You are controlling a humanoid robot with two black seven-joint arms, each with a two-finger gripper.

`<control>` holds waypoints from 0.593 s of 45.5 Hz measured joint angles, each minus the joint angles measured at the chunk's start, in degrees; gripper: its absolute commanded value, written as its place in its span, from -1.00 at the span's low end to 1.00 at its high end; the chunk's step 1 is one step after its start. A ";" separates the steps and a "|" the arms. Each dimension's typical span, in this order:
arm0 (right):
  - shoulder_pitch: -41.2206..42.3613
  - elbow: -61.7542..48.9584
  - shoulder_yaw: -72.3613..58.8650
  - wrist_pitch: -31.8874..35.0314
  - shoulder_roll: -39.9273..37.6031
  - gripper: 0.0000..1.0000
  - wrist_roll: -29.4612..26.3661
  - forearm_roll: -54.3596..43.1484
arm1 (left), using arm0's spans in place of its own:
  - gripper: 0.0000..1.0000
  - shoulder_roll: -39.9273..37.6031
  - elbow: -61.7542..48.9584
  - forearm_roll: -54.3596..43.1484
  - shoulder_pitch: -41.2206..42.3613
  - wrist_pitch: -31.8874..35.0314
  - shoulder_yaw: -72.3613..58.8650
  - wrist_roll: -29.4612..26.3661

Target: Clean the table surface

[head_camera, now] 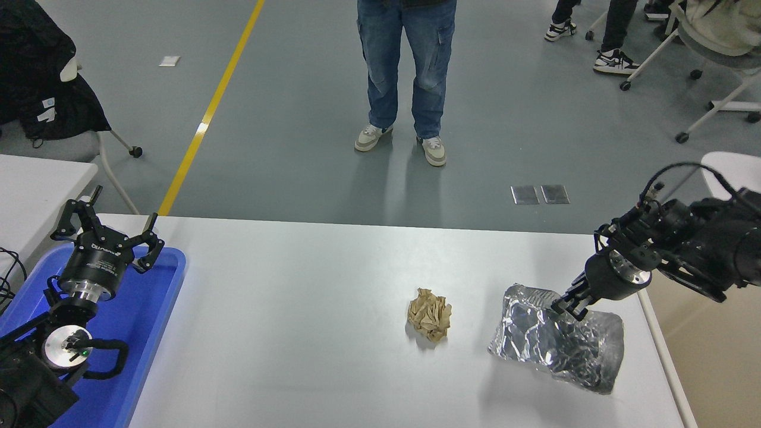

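Observation:
The white table surface fills the lower half of the head view. A crumpled brown paper ball lies near its middle. To its right hangs a crumpled sheet of silver foil, lifted off the tabletop with its shadow below. My right gripper is shut on the foil's upper edge, its arm reaching in from the right edge. My left gripper stands open over the blue tray at the lower left, holding nothing.
A blue plastic tray sits at the table's left end. A beige bin stands off the table's right edge. A person in jeans stands beyond the far side. A second white table and chairs flank the scene.

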 measured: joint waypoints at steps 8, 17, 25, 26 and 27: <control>7.94 6.58 -0.85 3.19 -3.47 -1.00 0.74 -0.36 | 1.00 0.00 0.00 0.00 0.01 0.00 0.00 0.00; 16.12 12.77 -1.26 6.98 -6.47 -1.00 1.09 -1.51 | 1.00 0.00 0.00 0.00 0.02 0.00 -0.01 0.00; 21.37 16.00 -1.36 9.80 -7.86 -1.00 1.16 -2.28 | 1.00 0.00 0.00 0.00 0.02 0.00 -0.01 0.00; 21.87 16.30 -1.36 10.13 -7.98 -1.00 1.19 -2.35 | 1.00 0.00 0.00 0.00 0.02 0.00 -0.01 0.00; 22.19 16.44 -1.36 10.31 -8.07 -1.00 1.21 -2.38 | 1.00 0.00 0.00 0.00 0.02 0.00 -0.01 0.00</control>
